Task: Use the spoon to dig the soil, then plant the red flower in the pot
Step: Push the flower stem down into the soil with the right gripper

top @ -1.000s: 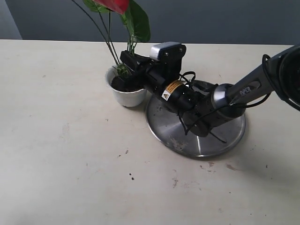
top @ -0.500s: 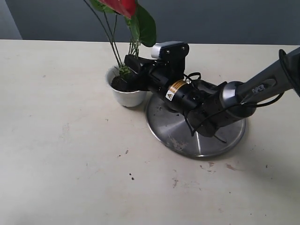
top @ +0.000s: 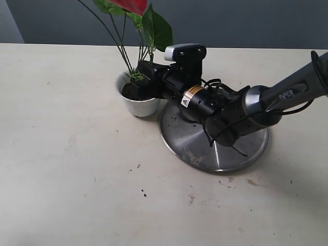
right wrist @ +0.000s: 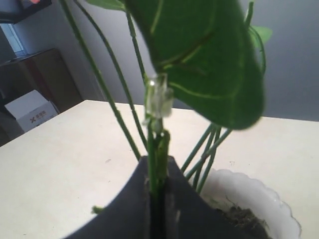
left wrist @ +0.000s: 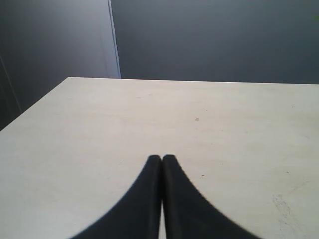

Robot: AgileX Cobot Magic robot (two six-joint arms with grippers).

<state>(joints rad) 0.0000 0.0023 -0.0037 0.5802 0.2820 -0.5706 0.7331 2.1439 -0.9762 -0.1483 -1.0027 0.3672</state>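
Currently right gripper (top: 146, 77) sits at the pot (top: 137, 105), jaws clamped on a green stem of the red flower (top: 134, 5). Right wrist view: stem (right wrist: 158, 149) pinched between the black fingers (right wrist: 130, 209), scalloped pot rim (right wrist: 259, 196) just beside them, dark soil (right wrist: 244, 216) inside. Flower stems rise from the soil in the pot (top: 134, 91); bloom and a broad leaf (top: 158, 28) stand above it. Pot stands touching the edge of the round steel plate (top: 205, 148), and the right arm lies over that plate. Soil crumbs on the table (top: 77, 169) near the plate. Left gripper (left wrist: 162, 159) is over bare table, jaws together, holding nothing. Spoon: can't see it.
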